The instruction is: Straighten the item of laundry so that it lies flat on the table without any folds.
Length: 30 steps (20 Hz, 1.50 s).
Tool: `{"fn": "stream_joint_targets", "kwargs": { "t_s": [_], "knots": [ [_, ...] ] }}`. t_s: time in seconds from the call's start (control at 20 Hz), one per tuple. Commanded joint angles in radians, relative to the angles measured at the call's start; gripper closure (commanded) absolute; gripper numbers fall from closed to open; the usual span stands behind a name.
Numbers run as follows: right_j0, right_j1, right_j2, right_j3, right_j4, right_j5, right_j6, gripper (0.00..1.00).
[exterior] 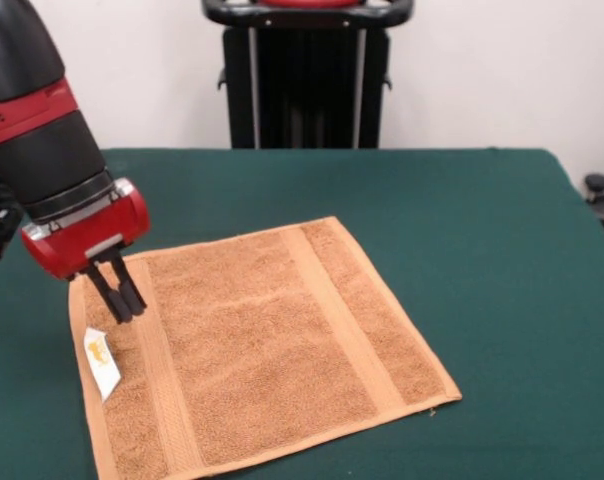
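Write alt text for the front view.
An orange-tan terry hand towel lies spread flat on a dark green table. A red and black robot gripper hangs above it near the left edge, beside a small white tag.

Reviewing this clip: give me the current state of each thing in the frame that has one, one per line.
towel: spread flat on the table, no folds showing; its near left corner runs out of the picture.
tag: flipped up on top of the towel near its left edge, yellow print showing.
gripper: fingers close together, tips at the towel's left band; contact unclear.
table: green top, towel lying on it.
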Motion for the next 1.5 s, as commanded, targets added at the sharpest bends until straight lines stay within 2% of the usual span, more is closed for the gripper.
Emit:
{"fn": "stream_joint_targets", "kwargs": {
  "t_s": [0.05,0.35,0.7,0.95,1.5],
  "knots": [
    [0.042,0.093,0.023,0.028,-0.003,0.047,0.139,1.00],
    [0.065,0.119,0.007,0.017,-0.017,-0.020,0.168,1.00],
    [0.078,0.080,0.002,0.064,-0.015,-0.029,0.202,1.00],
    [0.124,0.076,-0.017,0.063,-0.003,-0.055,0.256,1.00],
    [0.135,0.092,-0.034,0.072,-0.008,-0.109,0.254,1.00]
  ]
}}
